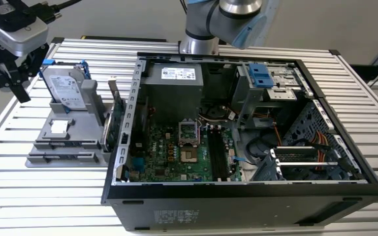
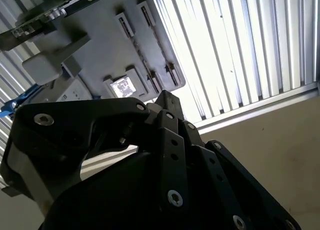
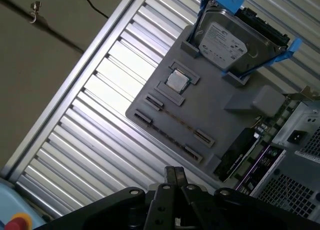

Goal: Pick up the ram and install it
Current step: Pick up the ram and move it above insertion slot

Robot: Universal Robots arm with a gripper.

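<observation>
I'm seeing a slatted metal table (image 1: 45, 196) carrying a grey parts holder (image 1: 57, 160) and, just beside it, an open computer case (image 1: 241, 211) lying on its side.

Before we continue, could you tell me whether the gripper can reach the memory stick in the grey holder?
Probably yes: the gripper hangs near the holder, and nothing covers the memory stick; the hard drive stands apart.

Exterior view: gripper (image 1: 19, 92) cut off by the picture's left edge; arm (image 1: 241, 19) cut off by the top edge.
Second wrist view: gripper body hides most of the hard drive (image 2: 67, 93) and part of the tray (image 2: 100, 44).
First wrist view: computer case (image 3: 295, 160) runs off the edge.
</observation>
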